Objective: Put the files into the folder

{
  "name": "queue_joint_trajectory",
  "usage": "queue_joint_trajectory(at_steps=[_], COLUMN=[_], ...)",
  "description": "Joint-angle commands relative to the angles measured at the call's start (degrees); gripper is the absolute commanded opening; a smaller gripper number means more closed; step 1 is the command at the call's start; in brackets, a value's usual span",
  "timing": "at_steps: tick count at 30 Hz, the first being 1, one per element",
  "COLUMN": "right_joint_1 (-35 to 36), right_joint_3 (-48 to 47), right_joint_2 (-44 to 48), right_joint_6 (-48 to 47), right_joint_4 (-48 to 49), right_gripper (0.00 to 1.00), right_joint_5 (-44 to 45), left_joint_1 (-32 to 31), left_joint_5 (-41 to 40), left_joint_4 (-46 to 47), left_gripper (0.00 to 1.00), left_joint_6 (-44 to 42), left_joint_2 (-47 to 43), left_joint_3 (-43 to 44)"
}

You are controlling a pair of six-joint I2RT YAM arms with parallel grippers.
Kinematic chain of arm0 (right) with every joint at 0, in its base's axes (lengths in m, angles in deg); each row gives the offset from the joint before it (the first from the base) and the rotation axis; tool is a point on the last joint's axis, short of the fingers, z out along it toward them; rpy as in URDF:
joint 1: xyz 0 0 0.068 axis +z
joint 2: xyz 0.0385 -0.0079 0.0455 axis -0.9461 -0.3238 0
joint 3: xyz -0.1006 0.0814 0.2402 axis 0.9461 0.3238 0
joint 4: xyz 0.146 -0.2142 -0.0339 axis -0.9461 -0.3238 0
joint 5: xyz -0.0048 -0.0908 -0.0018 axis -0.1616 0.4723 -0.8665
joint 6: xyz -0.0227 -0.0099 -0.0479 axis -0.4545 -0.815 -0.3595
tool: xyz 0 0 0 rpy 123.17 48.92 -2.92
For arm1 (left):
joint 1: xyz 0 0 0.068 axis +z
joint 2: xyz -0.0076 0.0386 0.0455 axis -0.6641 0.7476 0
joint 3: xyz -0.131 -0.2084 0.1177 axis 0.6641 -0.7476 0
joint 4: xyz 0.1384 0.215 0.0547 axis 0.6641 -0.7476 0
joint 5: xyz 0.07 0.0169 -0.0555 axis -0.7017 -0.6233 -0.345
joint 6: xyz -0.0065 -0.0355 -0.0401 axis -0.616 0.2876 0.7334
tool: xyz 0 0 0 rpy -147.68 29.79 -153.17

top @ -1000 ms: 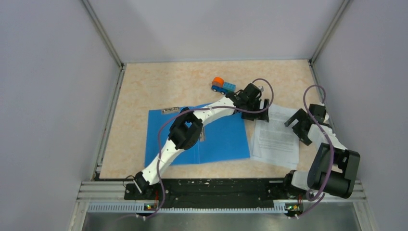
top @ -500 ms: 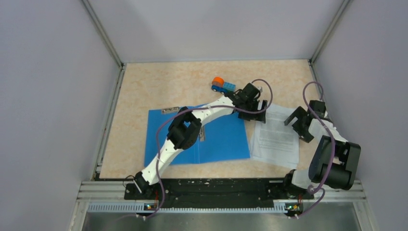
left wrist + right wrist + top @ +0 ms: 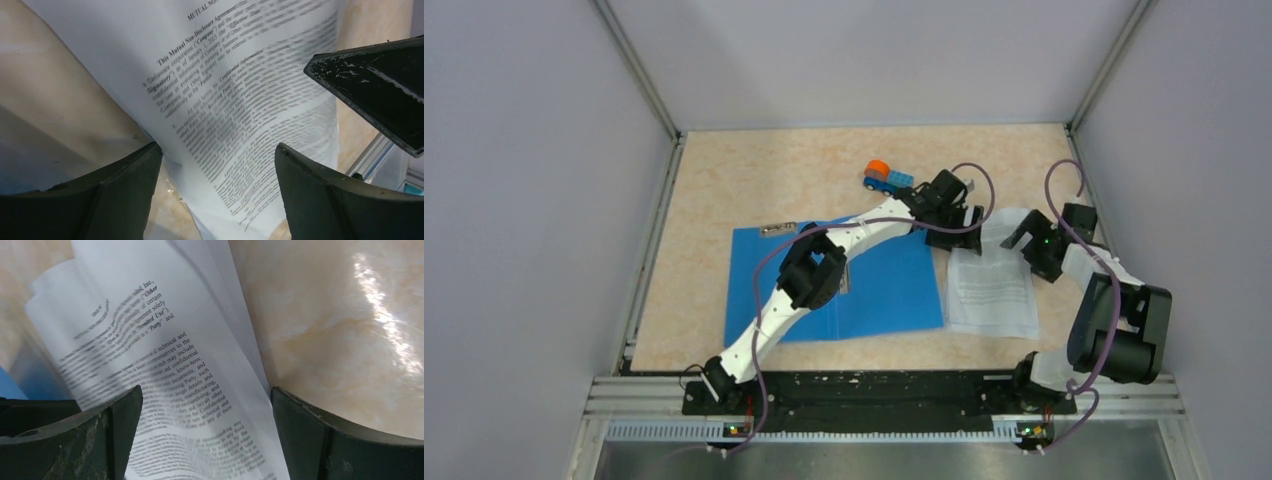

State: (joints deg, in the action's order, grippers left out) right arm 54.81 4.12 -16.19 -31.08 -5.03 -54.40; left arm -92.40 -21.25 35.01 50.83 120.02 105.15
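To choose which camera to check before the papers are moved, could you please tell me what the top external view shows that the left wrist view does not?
Only top external: the blue folder lying flat and the toy truck beyond it. Only left wrist: readable print on the files, a Mutual Non-Disclosure Agreement. Both: the files and the beige table.

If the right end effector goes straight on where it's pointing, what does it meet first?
The files: printed sheets lie straight ahead of the right end effector, though how far is unclear.
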Motion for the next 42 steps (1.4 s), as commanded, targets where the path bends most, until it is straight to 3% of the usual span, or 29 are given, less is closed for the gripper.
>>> queue_joint_trajectory(at_steps=[1, 14, 19, 23, 27, 33, 42], right_joint_1=[1.89, 2.63, 2.86, 2.85, 2.88, 2.85, 2.87], right_joint_3=[1.23, 1.64, 1.76, 1.03, -0.97, -5.78, -15.56], right_joint_2=[-2.98, -0.30, 1.09, 3.05, 5.76, 10.21, 13.21], right_joint_6=[0.43, 0.94, 1.28, 1.65, 2.23, 4.07, 10.79], right_joint_4=[-2.41, 0.27, 0.84, 0.97, 0.30, -0.51, 4.92], right_gripper=[0.99, 0.95, 0.78, 0.46, 0.24, 0.13, 0.12], right_joint_5=[-9.67, -16.67, -18.75, -20.33, -22.15, -25.54, -35.21], left_joint_1=[-1.16, 0.18, 0.80, 1.49, 2.11, 3.77, 9.36], left_joint_5=[3.11, 7.29, 9.97, 12.07, 13.17, 14.42, 17.98], left_joint_4=[-2.72, 0.49, 2.73, 5.27, 7.02, 9.29, 12.56], left_gripper=[0.88, 0.83, 0.82, 0.81, 0.81, 0.83, 0.90], left_joint_6=[0.99, -0.83, -1.41, -1.65, -1.93, -1.50, -0.97], left_joint_2=[5.32, 3.90, 2.64, 0.51, -2.15, -9.16, -23.92], left_joint_3=[-1.33, -2.21, -2.74, -4.33, -5.09, -6.04, -10.22])
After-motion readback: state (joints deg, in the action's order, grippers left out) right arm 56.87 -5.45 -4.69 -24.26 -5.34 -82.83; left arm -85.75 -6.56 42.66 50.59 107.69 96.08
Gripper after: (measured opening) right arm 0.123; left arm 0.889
